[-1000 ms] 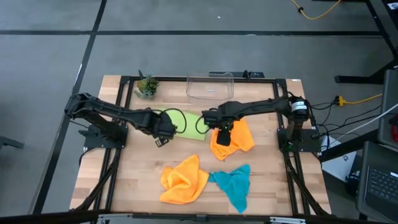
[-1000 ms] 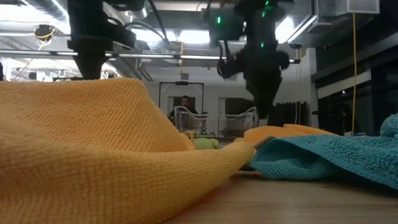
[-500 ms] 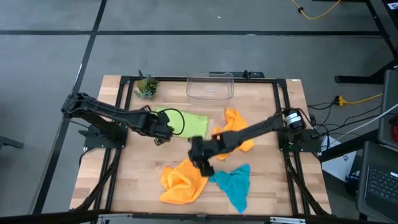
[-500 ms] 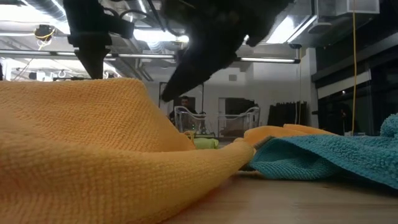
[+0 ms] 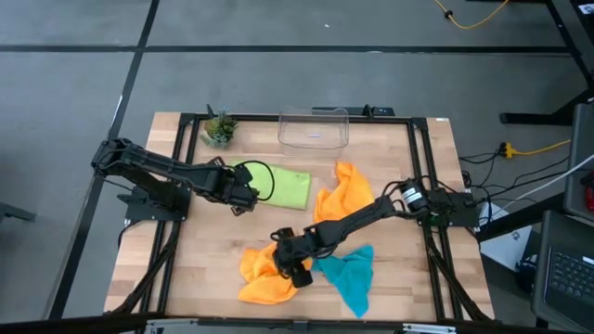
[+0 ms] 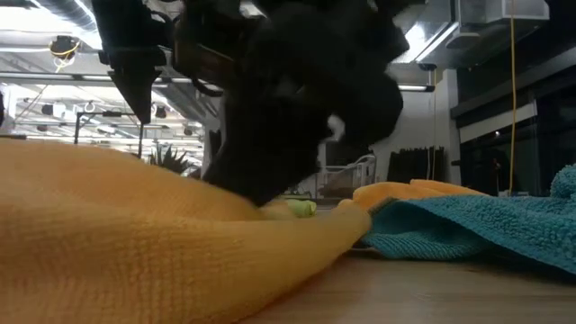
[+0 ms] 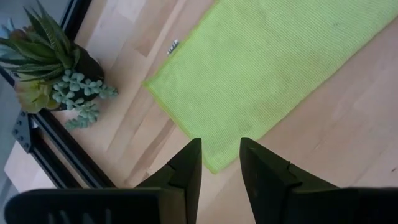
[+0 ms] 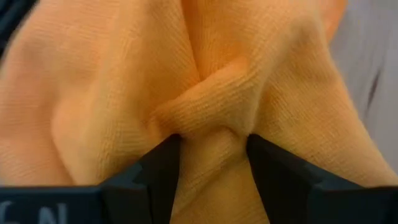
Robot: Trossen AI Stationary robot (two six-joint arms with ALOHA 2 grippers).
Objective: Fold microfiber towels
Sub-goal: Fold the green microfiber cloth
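Our right pincer [image 5: 295,263] is down on the crumpled orange towel [image 5: 263,276] at the counter's near edge, its two fingers [image 8: 160,163] straddling a pinched ridge of orange cloth; they bracket the fold, but we cannot tell whether they have clamped it. Just beside that pincer lies the teal towel [image 5: 351,276], still bunched, and beyond it, toward the far side, the second orange towel [image 5: 345,193], also rumpled. Our left pincer [image 7: 219,163] hovers part open and empty, well above the edge of the lime green towel [image 5: 290,188], which lies flat as a neat rectangle, so we judge it folded. One seems done; three remain. In the low view the right arm blocks most of the scene, and the orange heap hides the counter [image 5: 204,250] behind.
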